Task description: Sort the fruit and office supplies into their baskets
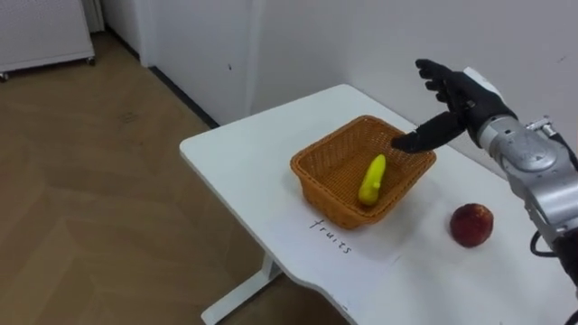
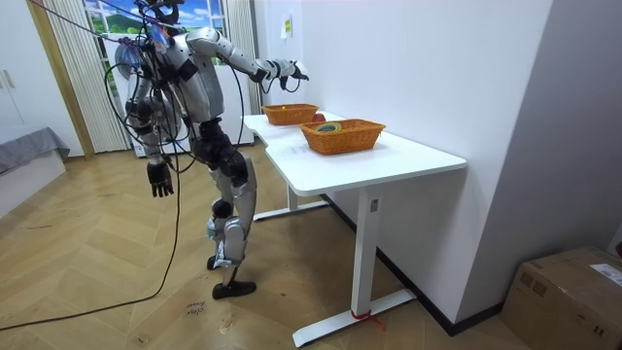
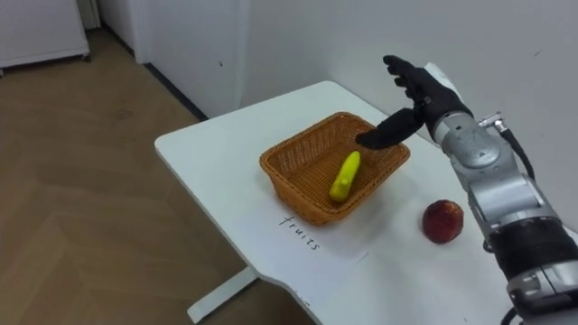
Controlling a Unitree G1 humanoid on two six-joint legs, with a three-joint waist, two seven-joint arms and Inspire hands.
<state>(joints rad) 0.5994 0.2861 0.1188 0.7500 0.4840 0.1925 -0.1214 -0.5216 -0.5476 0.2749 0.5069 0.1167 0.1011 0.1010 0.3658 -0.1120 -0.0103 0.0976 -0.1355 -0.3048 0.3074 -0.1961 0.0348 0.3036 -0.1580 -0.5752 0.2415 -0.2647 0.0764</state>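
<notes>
A humanoid robot stands on a wooden floor [image 2: 117,282] beside a white table [image 1: 235,153] that is set against a white wall [image 1: 379,36]. A shallow wicker basket [image 1: 325,194] sits on the table, and every position below is given relative to it.

A yellow banana [image 1: 371,179] lies inside the basket, in its right half, with one end pointing toward the far rim. A red apple [image 1: 471,224] rests on the tabletop to the right of the basket, outside it and clear of its rim. A handwritten label [image 1: 330,236] lies flat on the table just in front of the basket, on the robot's side.

The robot's black right hand [image 1: 456,101] hovers above the basket's far right corner. Its fingers are spread and straight, and its thumb is angled down toward the rim. The hand holds nothing and is apart from the banana. Whether the thumb tip touches the rim cannot be told.

In the room view, the right arm reaches out from the shoulder over the basket. The left hand [image 2: 160,181] hangs at the robot's side, well away from the basket and lower than the tabletop. Its fingers are loose, point at the floor and are empty. A second basket [image 2: 342,142] stands on the same table beyond the apple, so the apple lies between the two. It holds something green, too small to identify.
</notes>
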